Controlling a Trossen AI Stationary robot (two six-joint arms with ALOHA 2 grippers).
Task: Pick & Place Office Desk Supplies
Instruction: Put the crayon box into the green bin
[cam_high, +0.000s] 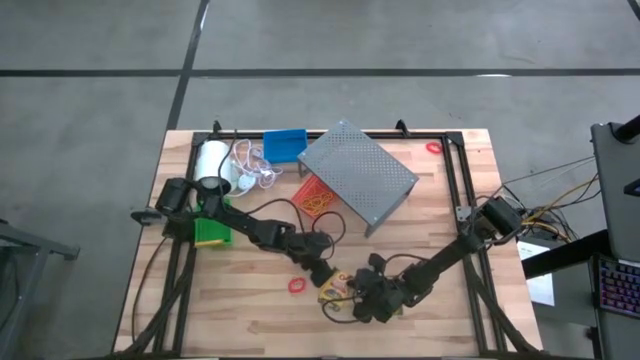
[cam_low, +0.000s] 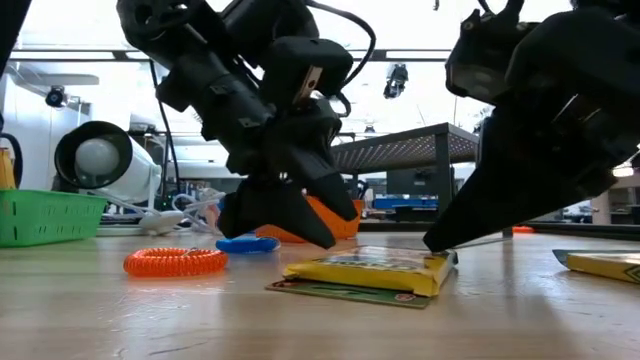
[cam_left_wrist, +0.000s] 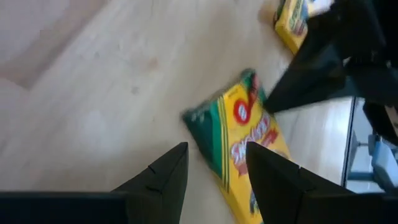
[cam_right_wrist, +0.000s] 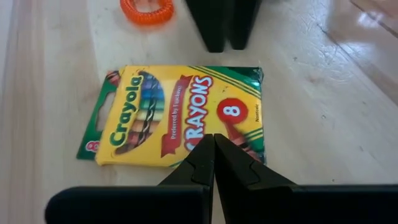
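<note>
A yellow-and-green crayon box lies flat on the table near its front middle, with a green flap sticking out at one end. My left gripper is open and hovers just beyond the box's far side without touching it. My right gripper is shut, tips at the box's edge. A second crayon box lies to the right. A red-orange ring band and a blue one lie to the left. My right gripper meets the crayon box with its shut fingertips at the box's right-hand edge, beside the printed "8". The fingers slant down from the table's right. The box lies flat on the table.
Grey perforated rack stands at the far middle, with the blue bin, white lamp and cord to its left. A red-orange bin sits before the rack, a green bin at the left, and a red ring far right.
</note>
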